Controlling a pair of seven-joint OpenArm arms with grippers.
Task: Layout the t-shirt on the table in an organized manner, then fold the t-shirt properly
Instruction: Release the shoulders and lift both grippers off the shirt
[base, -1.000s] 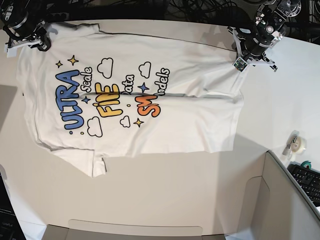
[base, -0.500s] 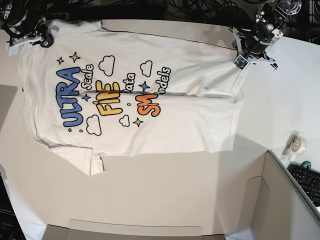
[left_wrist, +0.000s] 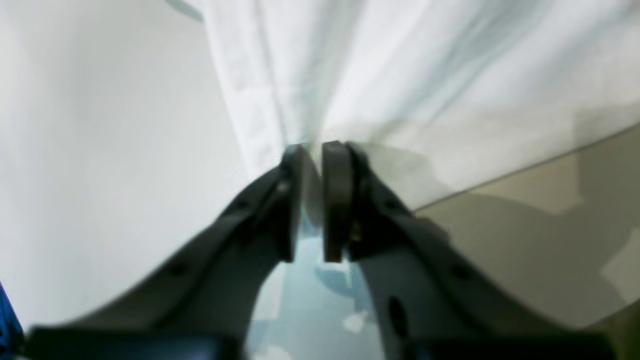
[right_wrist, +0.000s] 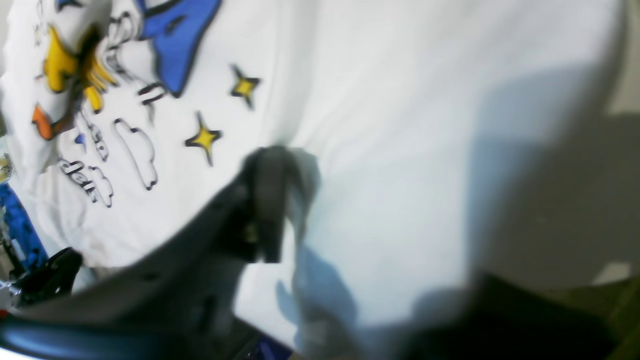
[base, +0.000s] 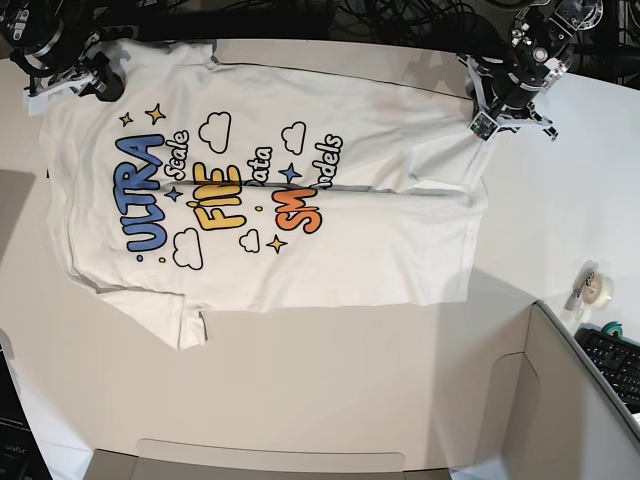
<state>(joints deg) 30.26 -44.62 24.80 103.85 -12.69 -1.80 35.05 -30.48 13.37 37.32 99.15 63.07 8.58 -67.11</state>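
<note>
The t-shirt (base: 270, 190) lay spread print-side up across the far half of the tabletop (base: 380, 370), collar end toward the right arm's side and hem toward the left arm's. A long crease ran through the body from the lettering toward the hem, and the near sleeve was doubled under itself at the lower corner, so by my reading the laying-out step was not finished.

The left gripper (left_wrist: 312, 200) sat at the far hem corner; in the left wrist view its jaws stood only narrowly apart, with a pinch of hem cloth bunched at their tips. Whether the cloth was clamped or just released I could not tell. The right gripper (base: 75, 75) was at the far shoulder corner. In the right wrist view one finger (right_wrist: 267, 200) pressed against a tuck of fabric while the other was lost in blur, so I could not tell its opening or whether it held anything.

The shirt looked light, limp and thin: it should drape and wrinkle rather than hold shape, and drag easily on the smooth tabletop. The doubled hem, the shoulder seams and the sleeve cuffs looked the soundest places to pinch, since single-layer cloth would likely slip or stretch
</note>
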